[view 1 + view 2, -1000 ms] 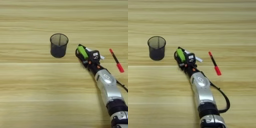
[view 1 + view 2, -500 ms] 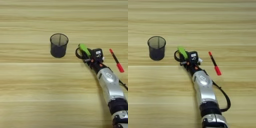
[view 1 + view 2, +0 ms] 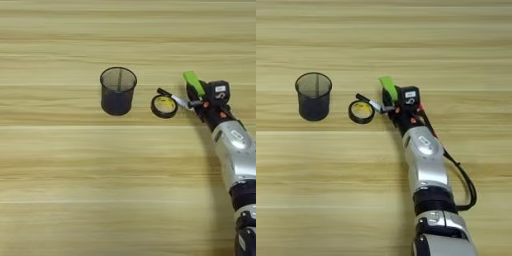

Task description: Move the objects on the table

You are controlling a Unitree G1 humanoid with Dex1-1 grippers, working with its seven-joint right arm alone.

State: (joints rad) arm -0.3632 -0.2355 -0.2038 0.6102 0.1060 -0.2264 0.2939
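Left eye view: the gripper (image 3: 199,100) has swung to the right since 1 second ago, uncovering a black tape roll (image 3: 164,106) and a white marker (image 3: 173,98) that it had hidden. The lime-green block (image 3: 193,83) sits at the fingers' far side, touching them; I cannot tell whether they are open or gripping it. That suggests the block is being carried or pushed rightward. The pen cup (image 3: 118,91) stands upright, left of the roll, unmoved. The red marker is now out of sight behind the forearm. Bare tabletop (image 3: 70,190) lies wide open all around, with no edge in view.
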